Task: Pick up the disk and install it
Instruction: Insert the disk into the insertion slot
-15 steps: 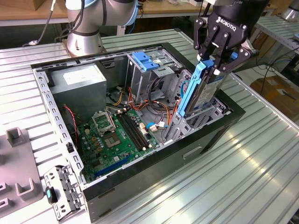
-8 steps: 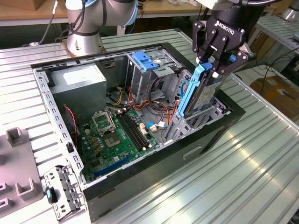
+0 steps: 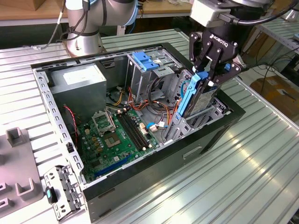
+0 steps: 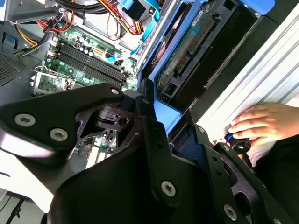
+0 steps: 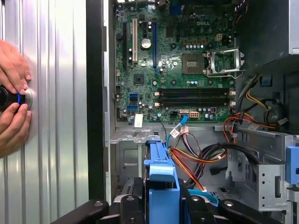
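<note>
Ribbed metal workbench [image 3: 261,154], open computer case [image 3: 140,179] lying on its side: the disk [image 3: 192,95], grey metal in blue rails, stands on edge and partly sunk in the drive bay [image 3: 201,120] at the case corner toward the exterior view's right, its upper end well above the rim. The gripper [image 3: 212,71] hangs over it with its black fingers clamped on that upper blue end, which also shows between them in the first wrist view [image 5: 161,179]. By the look of it, the pick-up is done and the installing is in hand, the disk not yet seated. Seating it would call for a straight push along the bay's guides with no tilt. Room is tight: the bay's metal walls flank the disk, the case's black wall runs just beside, and orange and black cables [image 3: 156,106] lie near on the motherboard [image 3: 112,135] side. A tall cage with a blue latch [image 3: 145,61] stands nearby. Above the case the way is open. A person's hands [image 5: 14,93] rest on a knob on the bench, outside the case.
</note>
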You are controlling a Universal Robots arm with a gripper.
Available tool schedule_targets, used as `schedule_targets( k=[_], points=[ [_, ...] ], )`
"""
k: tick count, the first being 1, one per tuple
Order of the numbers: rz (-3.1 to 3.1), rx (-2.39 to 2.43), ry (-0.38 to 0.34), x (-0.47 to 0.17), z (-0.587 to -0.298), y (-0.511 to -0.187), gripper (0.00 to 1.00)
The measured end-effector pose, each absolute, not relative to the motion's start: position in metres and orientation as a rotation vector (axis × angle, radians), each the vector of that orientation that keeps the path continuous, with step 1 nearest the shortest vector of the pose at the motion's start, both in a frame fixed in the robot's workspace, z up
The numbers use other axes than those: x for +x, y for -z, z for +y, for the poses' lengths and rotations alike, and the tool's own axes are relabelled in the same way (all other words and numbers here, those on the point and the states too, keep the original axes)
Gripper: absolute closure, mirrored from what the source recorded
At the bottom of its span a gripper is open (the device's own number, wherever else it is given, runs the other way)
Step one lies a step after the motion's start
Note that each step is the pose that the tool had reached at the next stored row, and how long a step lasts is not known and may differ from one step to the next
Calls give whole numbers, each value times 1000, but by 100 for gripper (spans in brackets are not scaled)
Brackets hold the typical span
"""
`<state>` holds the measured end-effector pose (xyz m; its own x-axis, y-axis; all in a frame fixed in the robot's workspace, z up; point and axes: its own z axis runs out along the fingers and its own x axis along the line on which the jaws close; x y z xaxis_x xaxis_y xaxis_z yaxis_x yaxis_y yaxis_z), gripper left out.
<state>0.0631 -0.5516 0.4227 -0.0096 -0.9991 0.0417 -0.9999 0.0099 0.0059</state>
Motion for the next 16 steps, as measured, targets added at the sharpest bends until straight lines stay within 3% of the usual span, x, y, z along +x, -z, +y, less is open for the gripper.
schedule_targets(
  k=[5,16],
  points=[
    [-2208,2187,-39,64,-552,-406,64],
    [-2209,2187,-38,64,-552,-400,64]
  ],
)
